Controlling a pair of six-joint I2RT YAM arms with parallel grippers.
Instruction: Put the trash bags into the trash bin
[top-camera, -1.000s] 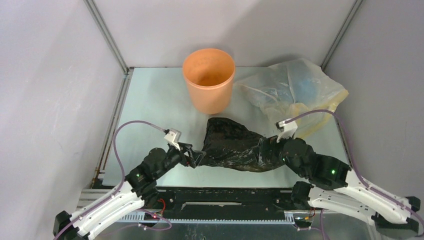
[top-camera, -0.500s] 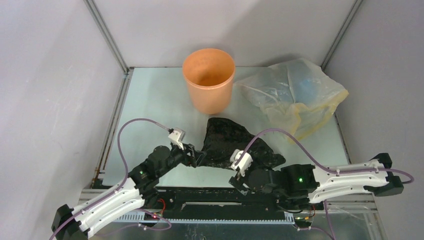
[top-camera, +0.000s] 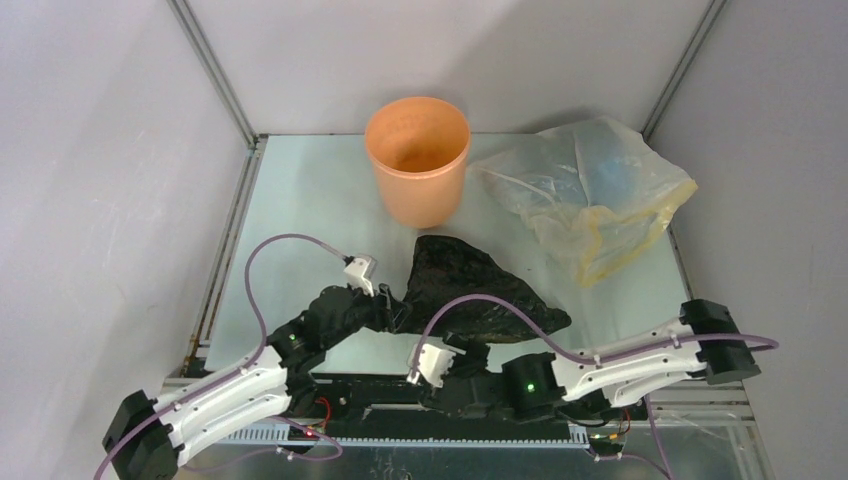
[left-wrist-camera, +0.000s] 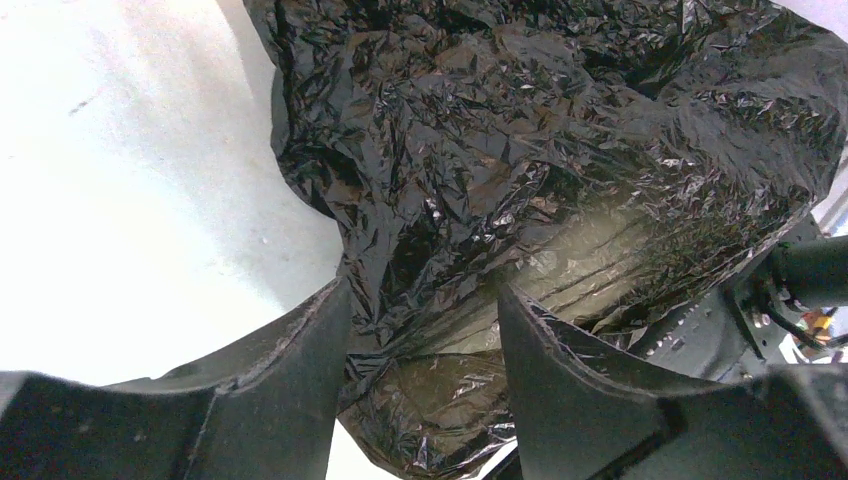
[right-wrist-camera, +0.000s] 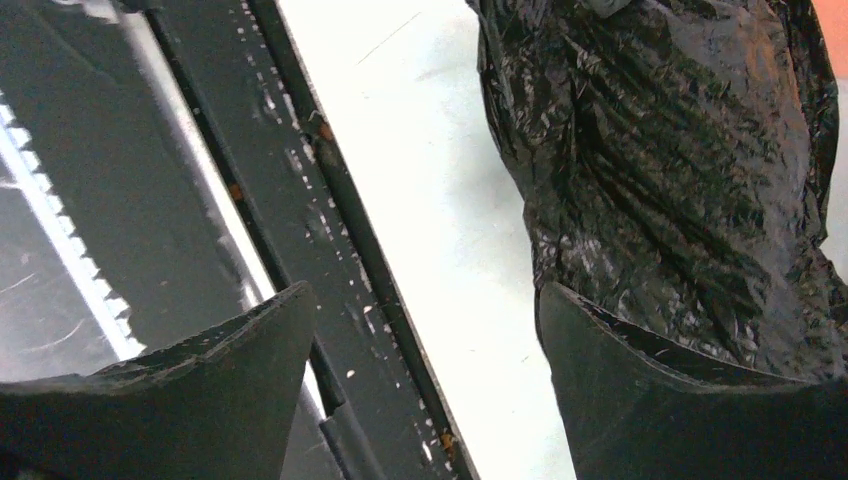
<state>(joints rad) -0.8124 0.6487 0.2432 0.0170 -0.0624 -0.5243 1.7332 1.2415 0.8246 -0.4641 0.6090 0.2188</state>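
black bag (top-camera: 480, 290): lies crumpled on the desk (top-camera: 300, 210) toward 6 o'clock, near the bin's 6 o'clock side and outside it.
bin (top-camera: 417, 190): upright at the desk's 12 o'clock.
left pincer (left-wrist-camera: 422, 300): at the black bag's 8 o'clock edge, jaws apart with a fold of plastic between them.
right pincer (right-wrist-camera: 425, 300): low at the black bag's 6 o'clock edge, over the desk's front rim, jaws wide apart, holding nothing.
yellowish bag (top-camera: 590, 190): at 2 o'clock, near the bin.
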